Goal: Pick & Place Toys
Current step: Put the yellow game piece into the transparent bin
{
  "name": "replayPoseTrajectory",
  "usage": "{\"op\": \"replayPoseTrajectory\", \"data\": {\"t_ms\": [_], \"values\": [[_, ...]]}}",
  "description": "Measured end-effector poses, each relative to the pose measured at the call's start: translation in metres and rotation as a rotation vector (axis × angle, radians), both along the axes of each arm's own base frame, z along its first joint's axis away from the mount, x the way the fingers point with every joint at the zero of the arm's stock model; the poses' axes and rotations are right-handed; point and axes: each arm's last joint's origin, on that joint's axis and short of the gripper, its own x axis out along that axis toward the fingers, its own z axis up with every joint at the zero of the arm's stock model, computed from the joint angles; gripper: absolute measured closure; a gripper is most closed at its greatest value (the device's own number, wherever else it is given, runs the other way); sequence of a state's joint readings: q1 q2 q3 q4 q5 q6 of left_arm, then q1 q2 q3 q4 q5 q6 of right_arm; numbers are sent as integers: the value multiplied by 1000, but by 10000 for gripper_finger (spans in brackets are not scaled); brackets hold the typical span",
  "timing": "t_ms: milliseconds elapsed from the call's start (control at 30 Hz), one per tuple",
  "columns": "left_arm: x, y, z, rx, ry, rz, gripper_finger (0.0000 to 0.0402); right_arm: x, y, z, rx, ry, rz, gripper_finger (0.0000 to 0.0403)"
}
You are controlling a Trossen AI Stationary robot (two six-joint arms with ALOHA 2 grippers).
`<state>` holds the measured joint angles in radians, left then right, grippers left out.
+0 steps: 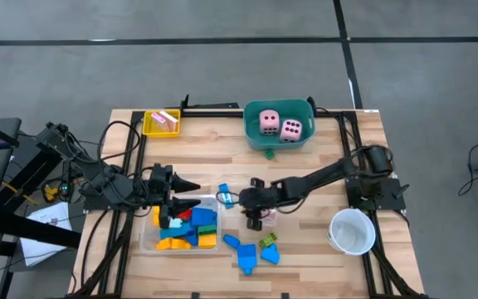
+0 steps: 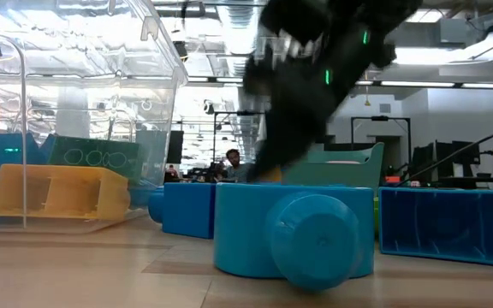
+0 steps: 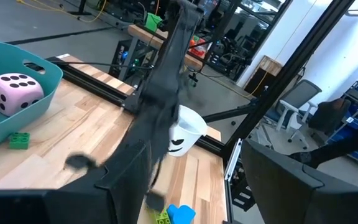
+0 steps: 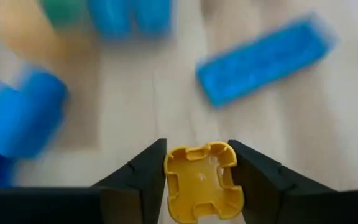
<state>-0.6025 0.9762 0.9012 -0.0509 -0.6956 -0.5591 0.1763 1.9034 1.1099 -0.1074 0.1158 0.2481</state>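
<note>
Gripping a yellow block (image 4: 201,182) between the fingers of our right gripper (image 1: 254,214) over the desk (image 1: 322,170), just beside the clear tray (image 1: 146,242), we are judging the carry next, while our left gripper (image 1: 191,194) is hovering part-open above that tray.

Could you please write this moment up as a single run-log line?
right gripper: shut on yellow block, above table | left gripper: open, over clear tray | pink dice: in teal tub

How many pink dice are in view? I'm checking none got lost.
2. Both pink dice sit side by side inside the teal tub at the table's far edge: one left, the other right. None visible elsewhere.
</note>
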Motion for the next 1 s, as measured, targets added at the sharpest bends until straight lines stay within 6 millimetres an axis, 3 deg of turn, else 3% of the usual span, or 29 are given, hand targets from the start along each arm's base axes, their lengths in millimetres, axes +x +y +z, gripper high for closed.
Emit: {"op": "replayPoseTrajectory", "data": {"t_ms": [333,433,567,800,1000], "values": [[2,2,0,-3,-7,53,156,-33,-8,128,-53,-411,19,270],[5,6,-1,-18,-12,143,156,-45,-14,158,-90,-531,40,251],[17,20,-5,-179,-43,277,156,-61,-21,192,-113,-690,34,240],[56,41,-17,-365,-74,251,156,-73,-30,208,-131,-744,19,271],[93,55,-26,-458,-166,145,156,-73,-29,207,-145,-741,30,234]]}}
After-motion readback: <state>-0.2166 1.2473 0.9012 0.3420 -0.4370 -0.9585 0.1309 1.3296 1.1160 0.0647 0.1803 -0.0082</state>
